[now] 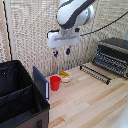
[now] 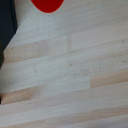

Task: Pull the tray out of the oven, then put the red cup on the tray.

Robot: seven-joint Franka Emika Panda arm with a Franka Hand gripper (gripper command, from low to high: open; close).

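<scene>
Nearest in the exterior view we recorded a large black bin point(image 1: 20, 97), occupying the corner at that view's left, with a dark blue flat panel point(image 1: 41, 81) standing upright against its side. Just beside that panel we noted the red cup point(image 1: 55, 83), upright on the pale wooden table point(image 1: 90, 102), apart from the tray and the oven. Immediately behind the cup we listed a white bowl point(image 1: 64, 76) with yellow contents. The wrist view gave us mostly bare table planks point(image 2: 70, 70), the cup's red edge point(image 2: 48, 4) at one border, and a dark shape at another that we could not identify. Above the cup and bowl we logged the gripper point(image 1: 62, 50), hanging well clear of the table, its blue-tipped fingers point(image 1: 56, 52) parted and holding nothing. Farther back, toward the exterior view's right, we entered the oven point(image 1: 116, 50), door lowered, with the tray point(image 1: 112, 62) still inside its opening. The door's bar handle point(image 1: 95, 73) lay at the front edge. Behind everything we noted a pale woven wall.
</scene>
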